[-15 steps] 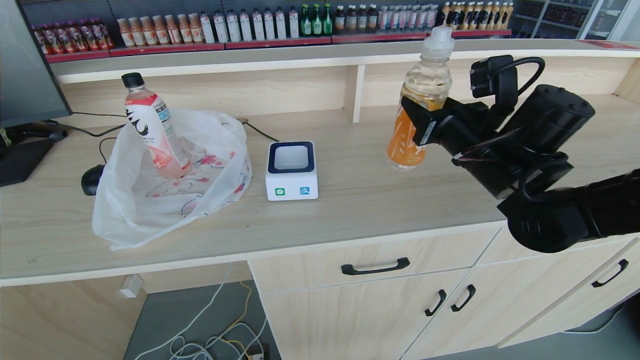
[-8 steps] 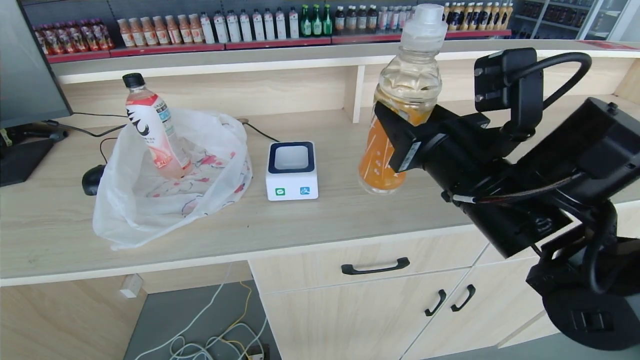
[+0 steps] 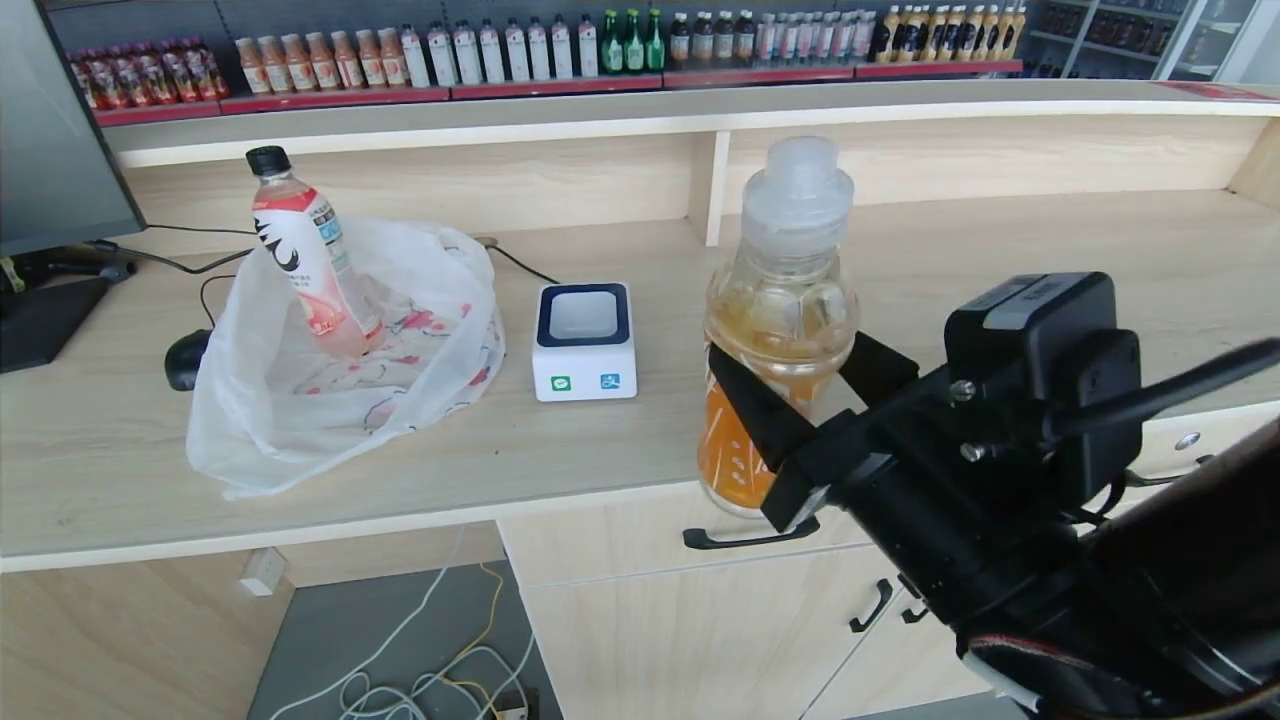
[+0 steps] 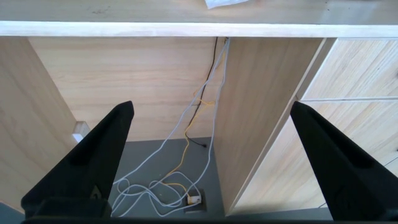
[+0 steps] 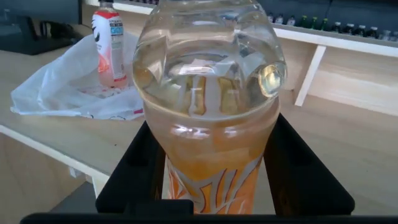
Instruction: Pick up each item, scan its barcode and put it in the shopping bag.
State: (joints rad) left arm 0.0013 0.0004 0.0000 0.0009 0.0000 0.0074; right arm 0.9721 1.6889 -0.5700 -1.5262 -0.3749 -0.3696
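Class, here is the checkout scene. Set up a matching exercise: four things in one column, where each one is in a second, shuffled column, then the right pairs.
Things:
1. orange bottle
2. pink bottle
3. scanner
4. mouse

Places:
A. leaning inside the shopping bag
B. on the counter, at the shopping bag's left edge
C. held in the right pincer
D. on the counter, right of the shopping bag

Pairs: 1-C, 2-A, 3-D, 4-B
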